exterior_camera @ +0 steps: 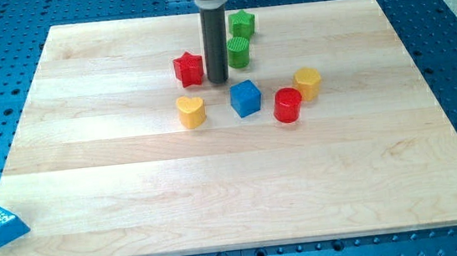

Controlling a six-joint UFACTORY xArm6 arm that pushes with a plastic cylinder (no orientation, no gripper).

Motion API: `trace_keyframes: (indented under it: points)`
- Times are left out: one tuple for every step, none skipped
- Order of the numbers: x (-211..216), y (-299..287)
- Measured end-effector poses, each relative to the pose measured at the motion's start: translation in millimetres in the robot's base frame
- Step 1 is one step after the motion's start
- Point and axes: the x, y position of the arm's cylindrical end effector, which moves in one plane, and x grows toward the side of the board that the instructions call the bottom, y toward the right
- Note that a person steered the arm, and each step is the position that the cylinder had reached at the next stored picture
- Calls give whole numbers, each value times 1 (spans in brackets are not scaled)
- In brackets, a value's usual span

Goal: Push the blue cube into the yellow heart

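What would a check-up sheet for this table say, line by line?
Surface: wooden board on a blue holed table.
Job's things: blue cube right of the yellow heart, apart.
Clutter: red star, red cylinder, yellow block, green cylinder, green block, blue triangle at the board's bottom-left corner.
Grippers: none; my tip sits between the red star and green cylinder, above the cube.
Cables: nothing seen.
Surroundings: nothing seen.

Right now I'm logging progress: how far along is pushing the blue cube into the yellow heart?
Nothing looks done: the blue cube sits apart from the yellow heart, to the heart's right in the view. In hand: my tip stands between the red star and green cylinder, above the cube. Left: the whole leftward push.
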Motion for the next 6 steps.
trace_keyframes:
  points:
    - [11, 61]
    - [34, 86]
    - [60, 22]
    - [72, -16]
    - [38, 24]
    - [10, 74]
